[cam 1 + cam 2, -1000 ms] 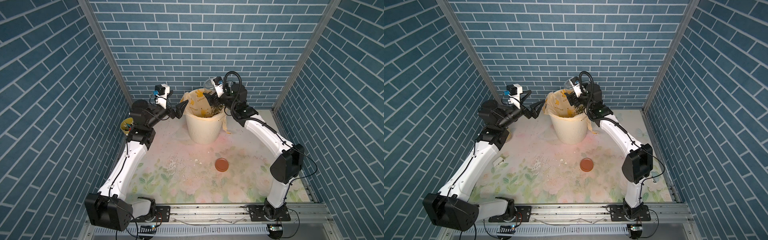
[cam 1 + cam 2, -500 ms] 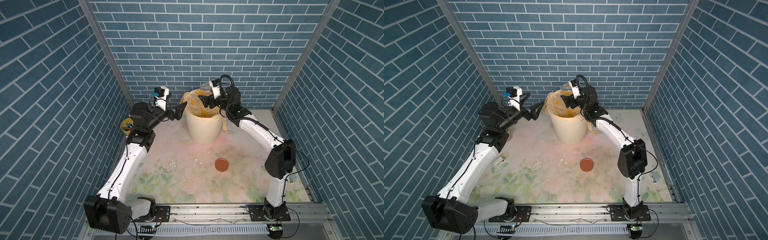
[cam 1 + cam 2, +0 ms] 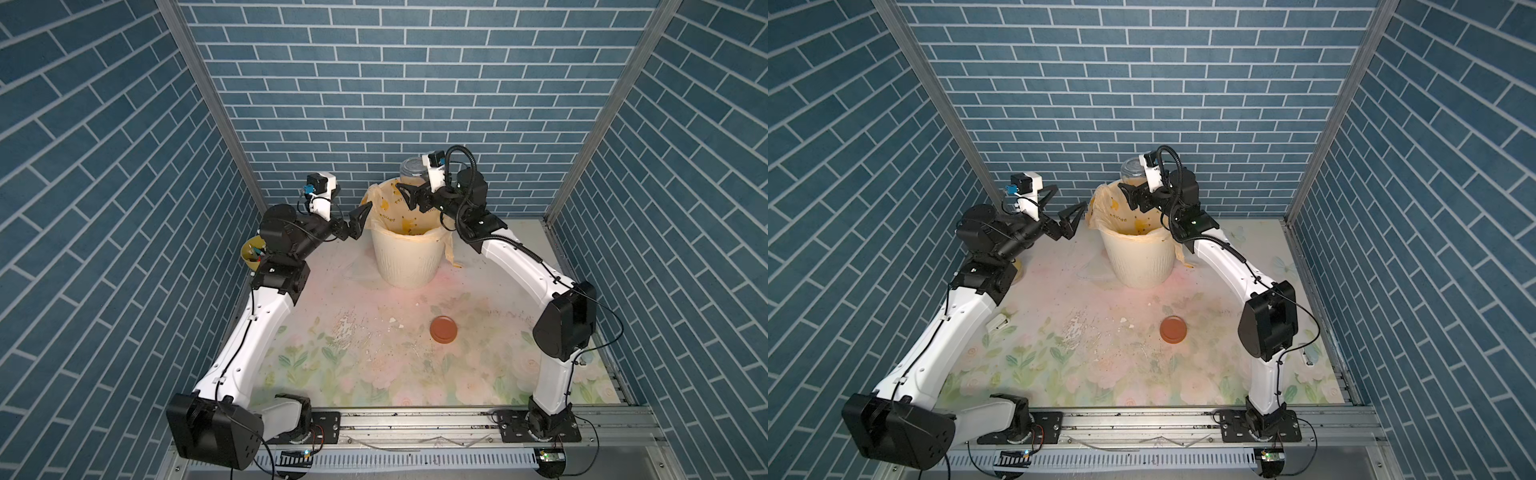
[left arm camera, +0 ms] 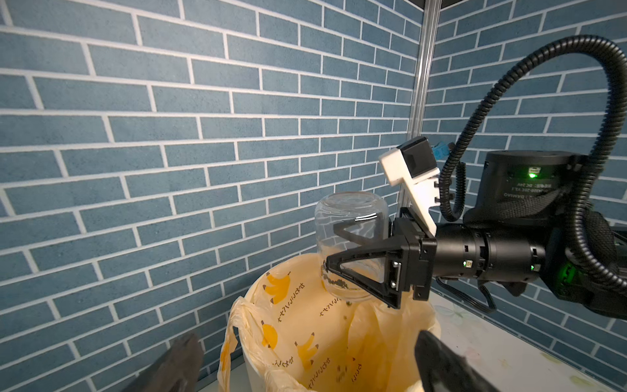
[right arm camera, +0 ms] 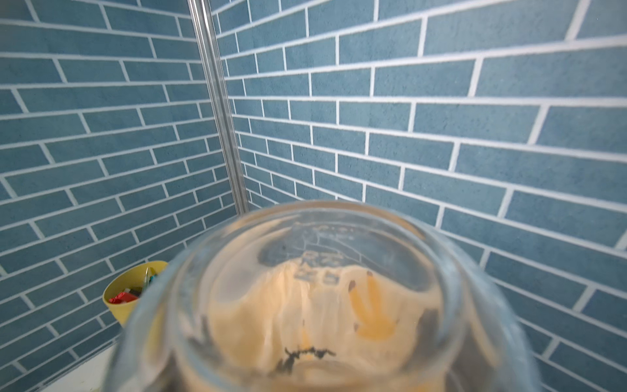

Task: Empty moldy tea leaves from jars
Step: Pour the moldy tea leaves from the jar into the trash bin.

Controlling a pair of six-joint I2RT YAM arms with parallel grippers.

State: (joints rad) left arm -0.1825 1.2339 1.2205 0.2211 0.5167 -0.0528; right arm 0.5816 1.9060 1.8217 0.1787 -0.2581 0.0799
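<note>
Above one bin (image 3: 405, 262), one upturned jar (image 4: 351, 212) in right jaws, left jaws wide, one loose lid (image 3: 443, 329)

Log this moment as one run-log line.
right gripper: shut on jar, inverted over bin | tea leaves: few bits at jar mouth | left gripper: open, beside bin | lid: on mat

The ribbed bin (image 3: 405, 266) is cream, its liner (image 4: 288, 319) pale yellow with orange banana prints. Above its rim the glass jar (image 4: 351, 220) is clear, dark tea leaves (image 4: 334, 281) flecking its mouth. In front of the bin the lid (image 3: 443, 329) is reddish-brown on a counter (image 3: 374, 374) printed with pastel pink and green flowers. Left of the bin the pen cup (image 3: 249, 253) is yellow. The left tool (image 3: 1071, 195) and right tool (image 4: 331, 247) are black; the walls (image 3: 415, 83), blue brick with white joints
</note>
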